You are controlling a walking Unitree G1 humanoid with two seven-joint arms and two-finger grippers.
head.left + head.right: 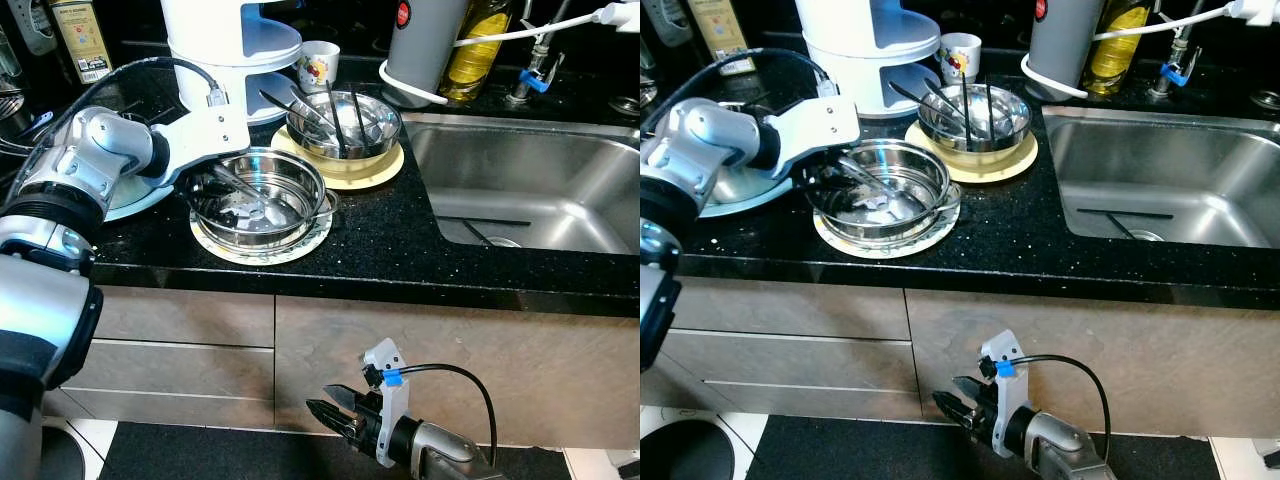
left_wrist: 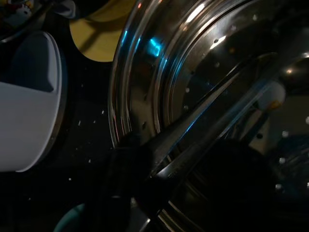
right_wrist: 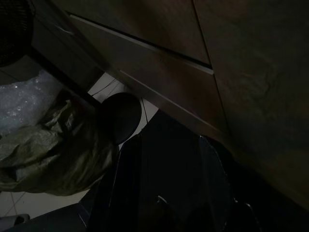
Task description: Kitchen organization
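Left eye view: sink (image 1: 560, 195) sitting at the counter's right end. Steamer bowl (image 1: 262, 200) resting on a plate (image 1: 300, 246), spoon (image 1: 240, 187) lying inside, long axis running diagonally from the near-right rim toward the left gripper (image 1: 200, 187), clenched on its handle. Right gripper (image 1: 325, 408) hanging idle by the drawers, fingers parted.

Countertop (image 1: 380, 235) is black with tiny white speckles. 2 shiny silver steel bowls: the near bowl (image 1: 262, 200) sits on a cream plate (image 1: 262, 250), the far bowl (image 1: 345, 122) on a pale yellow plate (image 1: 375, 170). Far back, a white mug (image 1: 319, 65) with a colourful cartoon print, a grey jug (image 1: 425, 45) with a red dot, and a yellow oil bottle (image 1: 478, 45). Sink (image 1: 560, 190) is brushed silver, cabinet fronts (image 1: 400, 360) grey-brown.
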